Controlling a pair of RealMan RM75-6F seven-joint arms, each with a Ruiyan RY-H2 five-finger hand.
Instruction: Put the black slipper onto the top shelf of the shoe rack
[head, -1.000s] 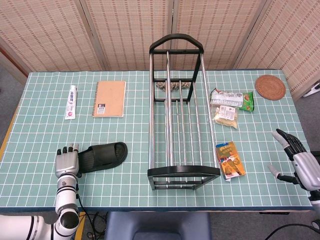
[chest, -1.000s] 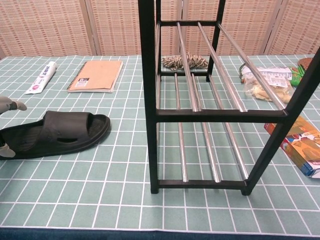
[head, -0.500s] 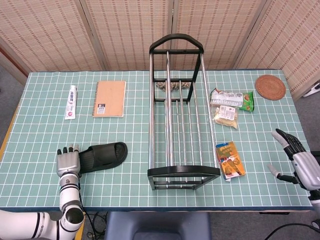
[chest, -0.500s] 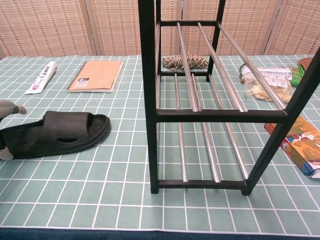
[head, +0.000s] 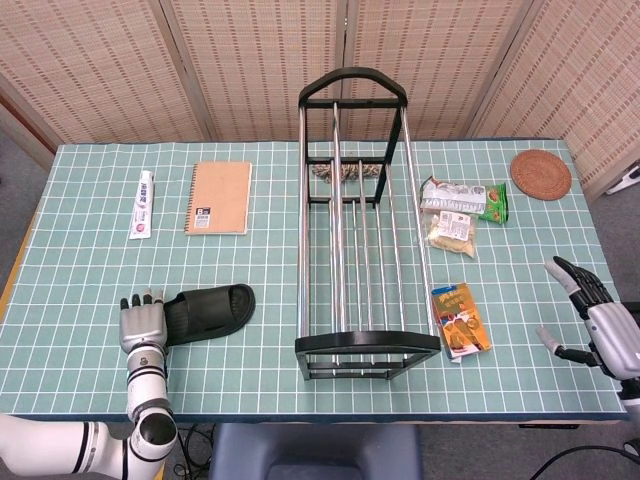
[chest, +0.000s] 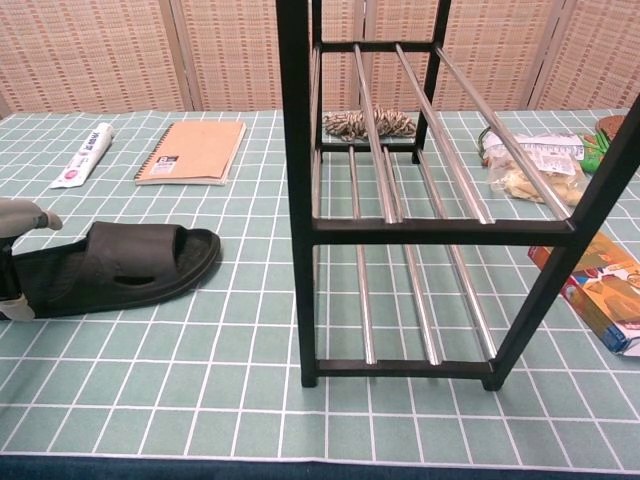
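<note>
Approach-to-grasp step, judged — left hand (head: 142, 322) over the heel of the black slipper (head: 208, 310) flat on the table left of the shoe rack (head: 362, 220), closure indeterminate — next: secure grip, then lift to top shelf.

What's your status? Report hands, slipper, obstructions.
Left hand at black slipper heel, grip unconfirmed. Right hand open, idle. Slipper flat on table. Shoe rack top shelf clear.

Head view is looking steeply down from above the near edge, taking in the whole table (head: 80, 300) edge to edge. Chest view is sitting low and close at the near edge, facing the far edge. Both are sharing the shoe rack (head: 355, 215) and black slipper (chest: 110, 268)
</note>
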